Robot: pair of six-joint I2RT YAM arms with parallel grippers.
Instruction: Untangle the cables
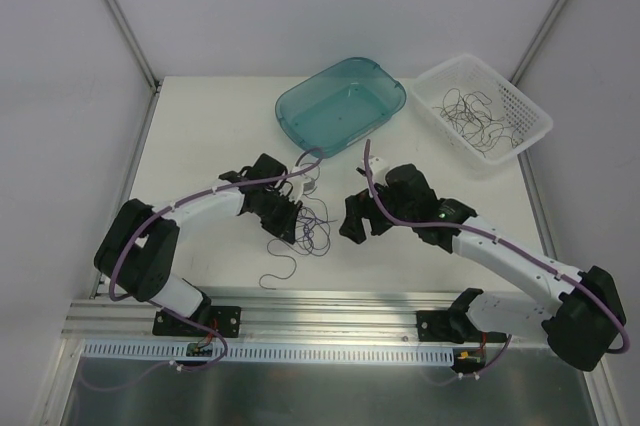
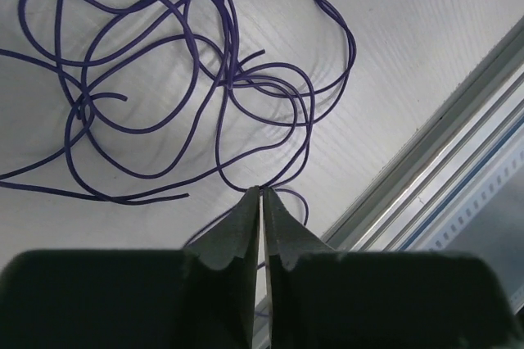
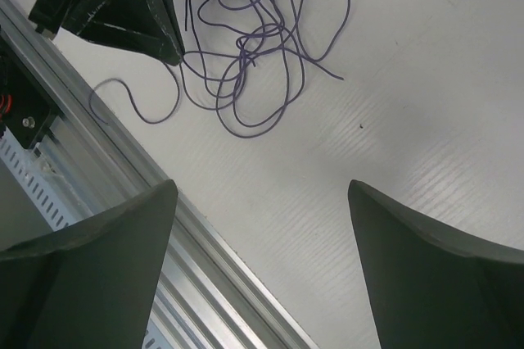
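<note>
A tangle of thin purple cables (image 1: pixel 316 228) lies on the white table between my two grippers. It fills the upper left of the left wrist view (image 2: pixel 232 79) and shows at the top of the right wrist view (image 3: pixel 250 42). My left gripper (image 1: pixel 292 224) sits at the tangle's left edge, its jaws pressed together (image 2: pixel 261 192) with a strand running in at the tips. My right gripper (image 1: pixel 352 226) is open and empty (image 3: pixel 262 189), hovering just right of the tangle. One loose curly strand (image 1: pixel 280 271) lies apart, nearer the front edge.
A teal plastic bin (image 1: pixel 385 86) stands at the back centre. A white mesh basket (image 1: pixel 525 111) holding several loose cables stands at the back right. An aluminium rail (image 1: pixel 330 311) runs along the table's front edge.
</note>
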